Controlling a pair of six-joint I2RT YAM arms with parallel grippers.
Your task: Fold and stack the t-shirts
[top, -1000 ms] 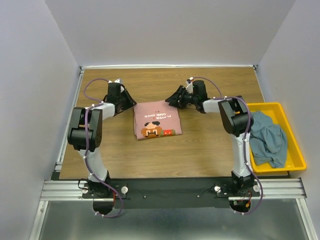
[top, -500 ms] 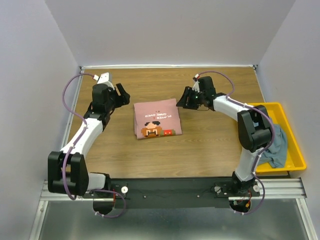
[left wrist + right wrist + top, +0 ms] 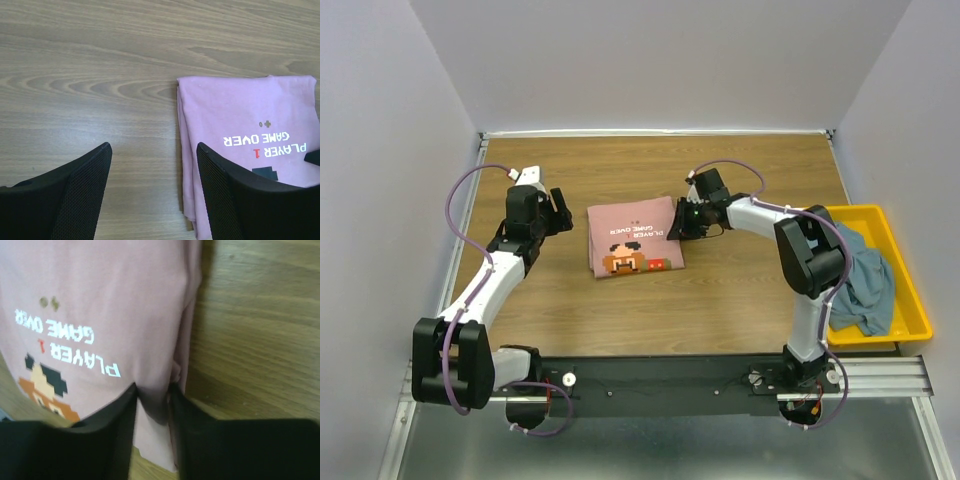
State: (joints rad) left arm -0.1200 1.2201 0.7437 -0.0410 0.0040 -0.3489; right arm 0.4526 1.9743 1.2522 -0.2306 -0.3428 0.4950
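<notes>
- The dusty-pink t-shirt (image 3: pixel 632 238) lies folded into a neat rectangle on the worktop (image 3: pixel 740 290), print up, between the two arms' jaws.
- The right jaws stand narrow at the shirt's right edge, pinching a ridge of pink cloth between them.
- The left jaws are spread wide and hold nothing. Bare wood shows in their gap, and the shirt's left edge lies just to the right of that gap.
- The blue-grey t-shirt (image 3: pixel 860 275) sits crumpled in the yellow bin (image 3: pixel 880 340), well apart from both jaws.
- The step in hand looks like tidying or shifting the folded pink shirt.
- The next move probably calls for releasing the cloth without dragging the fold open, then fetching the blue-grey shirt to fold and stack.
</notes>
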